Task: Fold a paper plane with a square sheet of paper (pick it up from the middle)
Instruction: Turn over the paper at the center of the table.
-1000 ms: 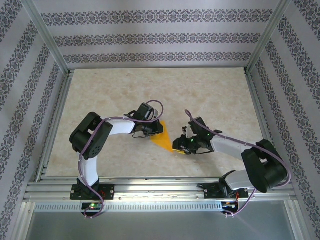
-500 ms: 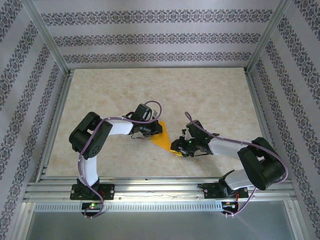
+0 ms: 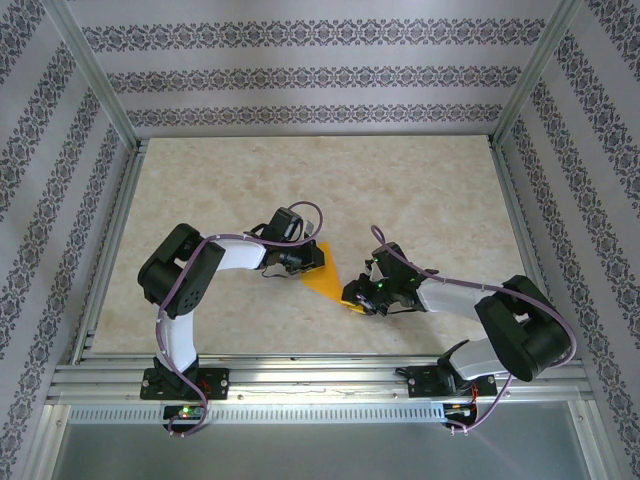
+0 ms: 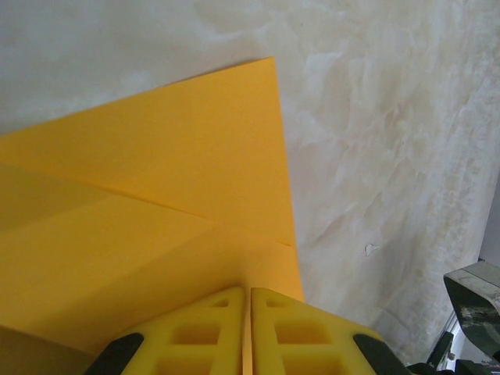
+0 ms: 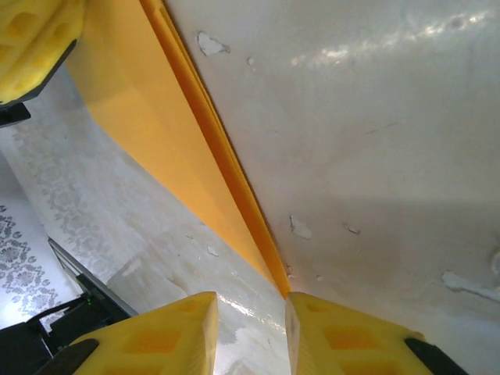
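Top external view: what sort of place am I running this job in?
Likely a purpose-built robot test cell: aluminium frame posts, wallpapered panels standing in for room walls, and a marble-look tabletop boxed in between them.

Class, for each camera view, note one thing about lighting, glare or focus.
Top external: even, soft light on the marbled beige table, no hard shadows. Left wrist: the folded orange-yellow paper is evenly lit, its creases sharp. Right wrist: white glare streaks the table, with a shadow band lower right.
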`<action>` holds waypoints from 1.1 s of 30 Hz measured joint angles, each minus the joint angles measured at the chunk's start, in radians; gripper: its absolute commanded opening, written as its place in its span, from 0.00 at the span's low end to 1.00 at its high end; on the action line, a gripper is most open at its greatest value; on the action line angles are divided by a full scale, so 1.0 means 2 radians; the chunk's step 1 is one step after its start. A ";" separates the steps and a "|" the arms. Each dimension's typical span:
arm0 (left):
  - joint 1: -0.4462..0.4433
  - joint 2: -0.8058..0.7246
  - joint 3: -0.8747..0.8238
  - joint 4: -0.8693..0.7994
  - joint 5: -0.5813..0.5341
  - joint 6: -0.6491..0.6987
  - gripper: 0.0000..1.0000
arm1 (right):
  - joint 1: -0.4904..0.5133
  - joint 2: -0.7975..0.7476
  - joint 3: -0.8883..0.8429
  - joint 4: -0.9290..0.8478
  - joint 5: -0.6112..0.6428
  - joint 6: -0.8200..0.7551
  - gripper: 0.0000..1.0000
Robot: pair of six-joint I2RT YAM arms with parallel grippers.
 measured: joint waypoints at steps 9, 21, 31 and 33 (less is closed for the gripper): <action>0.000 0.000 0.000 0.000 0.000 0.000 0.10 | 0.001 0.007 -0.009 0.008 -0.002 0.005 0.28; 0.000 0.000 0.000 0.000 0.000 -0.001 0.09 | 0.004 0.016 -0.010 0.058 -0.002 0.027 0.23; 0.000 0.001 0.000 0.001 0.001 -0.004 0.10 | 0.004 0.030 -0.010 0.082 -0.002 0.030 0.24; 0.001 0.001 0.000 0.001 0.002 -0.005 0.10 | 0.004 0.035 -0.009 0.085 -0.002 0.029 0.23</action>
